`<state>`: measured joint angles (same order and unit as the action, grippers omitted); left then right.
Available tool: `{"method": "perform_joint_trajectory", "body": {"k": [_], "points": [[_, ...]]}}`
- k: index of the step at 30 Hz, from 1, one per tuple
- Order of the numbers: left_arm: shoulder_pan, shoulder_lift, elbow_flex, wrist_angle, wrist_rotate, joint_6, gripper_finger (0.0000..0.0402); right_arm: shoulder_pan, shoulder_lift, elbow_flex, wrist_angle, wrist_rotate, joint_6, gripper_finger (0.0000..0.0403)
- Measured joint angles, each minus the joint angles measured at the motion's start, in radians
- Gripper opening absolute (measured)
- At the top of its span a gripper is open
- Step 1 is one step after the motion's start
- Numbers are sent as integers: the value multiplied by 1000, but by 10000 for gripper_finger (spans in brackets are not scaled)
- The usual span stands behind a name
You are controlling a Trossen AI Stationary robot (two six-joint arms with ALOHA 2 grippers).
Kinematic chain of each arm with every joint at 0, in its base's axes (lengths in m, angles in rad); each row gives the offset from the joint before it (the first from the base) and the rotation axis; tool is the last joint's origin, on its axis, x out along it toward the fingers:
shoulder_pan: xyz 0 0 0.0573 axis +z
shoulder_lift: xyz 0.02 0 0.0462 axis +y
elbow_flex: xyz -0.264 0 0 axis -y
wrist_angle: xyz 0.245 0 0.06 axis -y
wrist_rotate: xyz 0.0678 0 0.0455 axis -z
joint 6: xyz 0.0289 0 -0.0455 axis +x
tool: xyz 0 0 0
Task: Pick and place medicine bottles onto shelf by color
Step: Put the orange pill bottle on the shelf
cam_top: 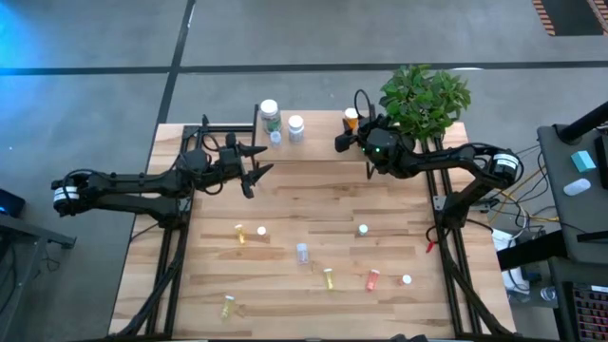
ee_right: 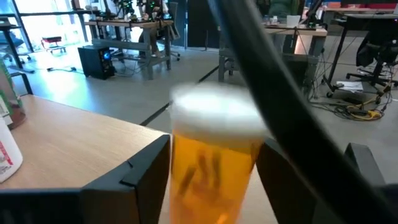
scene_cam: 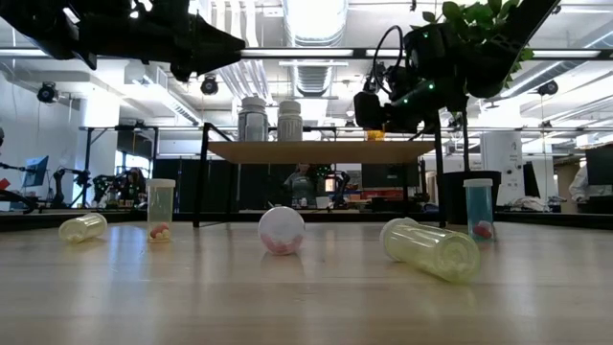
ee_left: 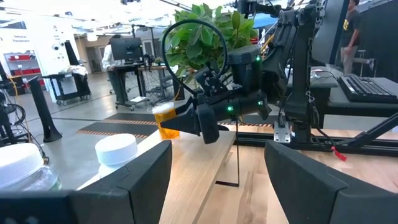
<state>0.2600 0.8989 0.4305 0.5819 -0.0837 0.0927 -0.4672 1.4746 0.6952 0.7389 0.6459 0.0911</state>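
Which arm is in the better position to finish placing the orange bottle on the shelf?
The right arm. Its gripper already has its jaws around the orange bottle, upright on the shelf. The left gripper hovers open near the shelf's other end, by the white-capped bottles.

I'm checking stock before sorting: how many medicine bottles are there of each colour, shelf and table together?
Yellow bottles: 3
Orange bottles: 1
Red bottles: 1
Other white-capped bottles: 6
Total: 11. A small pale item beside the biggest bottle is too unclear to count.
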Motion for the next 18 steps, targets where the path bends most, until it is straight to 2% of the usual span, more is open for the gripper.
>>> {"method": "perform_joint_trajectory", "body": {"k": [7,18], "points": [[0,0,-5,0,0,0,240,0,0,0,0,-1,3,270],[0,-6,-10,0,1,-1,240,25,-26,39,-37,12,-30,285]]}}
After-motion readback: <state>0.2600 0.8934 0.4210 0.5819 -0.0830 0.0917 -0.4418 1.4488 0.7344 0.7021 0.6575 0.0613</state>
